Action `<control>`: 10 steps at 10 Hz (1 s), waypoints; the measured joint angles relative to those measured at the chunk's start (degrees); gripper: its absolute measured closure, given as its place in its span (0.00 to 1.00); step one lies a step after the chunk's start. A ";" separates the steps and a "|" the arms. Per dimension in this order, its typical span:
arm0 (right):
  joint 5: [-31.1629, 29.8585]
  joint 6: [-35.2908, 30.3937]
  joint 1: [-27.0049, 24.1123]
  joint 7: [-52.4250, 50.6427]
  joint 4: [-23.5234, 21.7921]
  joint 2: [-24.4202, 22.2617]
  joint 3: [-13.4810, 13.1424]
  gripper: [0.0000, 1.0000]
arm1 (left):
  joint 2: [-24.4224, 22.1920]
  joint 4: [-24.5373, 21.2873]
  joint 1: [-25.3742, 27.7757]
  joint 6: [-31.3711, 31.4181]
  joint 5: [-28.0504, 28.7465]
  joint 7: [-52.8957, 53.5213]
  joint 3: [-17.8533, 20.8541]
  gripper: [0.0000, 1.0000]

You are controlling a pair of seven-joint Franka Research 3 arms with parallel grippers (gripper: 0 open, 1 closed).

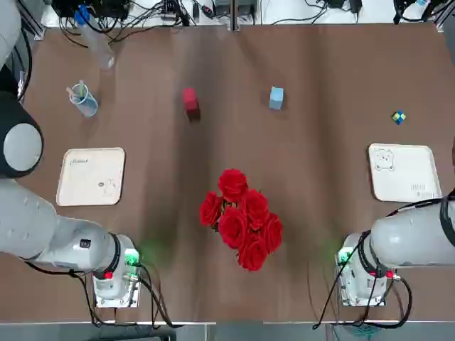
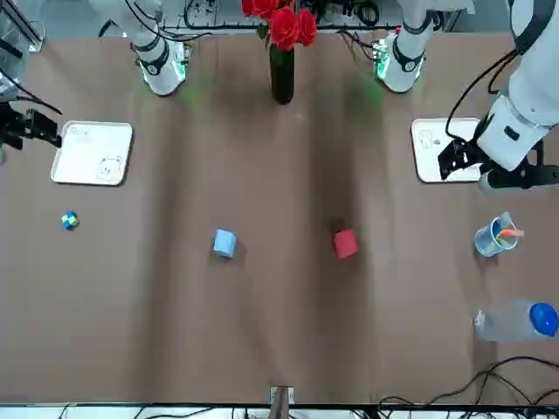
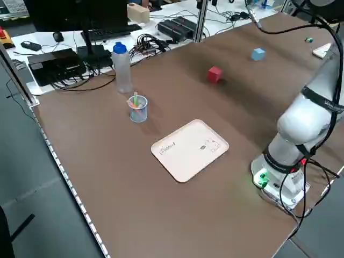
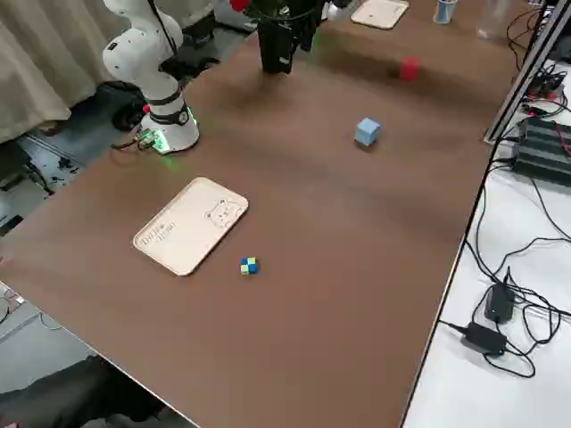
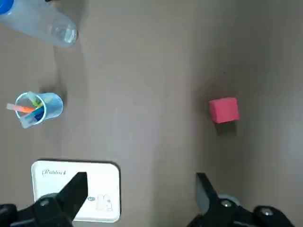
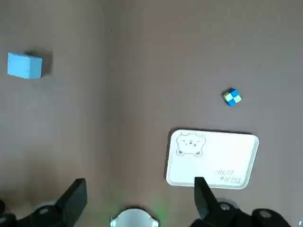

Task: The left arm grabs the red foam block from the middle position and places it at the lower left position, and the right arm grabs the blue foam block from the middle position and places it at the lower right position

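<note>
The brown desk (image 1: 320,163) carries everything; clock directions below read the overhead view. The left arm (image 1: 43,227) sits at about 8 o'clock and the right arm (image 1: 412,241) at about 4 o'clock, both drawn back high above the surface. The left gripper (image 5: 139,191) and the right gripper (image 6: 137,196) each hold their jaws spread wide with nothing between them.

The bunch of red roses (image 1: 240,217) stands near the centre, toward 6 o'clock. The lower left position tray (image 1: 91,176) lies at 9 o'clock, and the lower right position tray (image 1: 402,172) at 3 o'clock; both are bare.

The red foam block (image 1: 190,100) rests at roughly 11 o'clock and the blue foam block (image 1: 276,97) at roughly 1 o'clock, well apart, neither yet picked up.

Risks, as I judge them: the roses stand between the arms' bases and the blocks, so a low sweep could topple them. Foam compresses, so an off-centre pinch may squirt a block sideways. The small cup (image 1: 83,99) and the tiny puzzle cube (image 1: 399,117) sit near the carry paths to the trays.
</note>
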 joint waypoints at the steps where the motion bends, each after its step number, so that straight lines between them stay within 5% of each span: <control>1: 0.00 -0.15 0.04 -0.01 0.00 0.00 0.00 0.00 | 0.00 0.07 -0.07 0.01 0.00 0.00 -0.02 0.00; 6: 0.17 1.15 0.05 0.03 -0.19 0.22 -0.06 0.00 | 1.39 -0.69 -0.63 0.00 -0.04 0.07 -0.06 0.00; 10: 4.87 12.60 3.31 5.16 -1.22 8.12 0.04 0.00 | 8.20 -1.07 -5.27 4.41 -1.73 -13.14 -0.18 0.00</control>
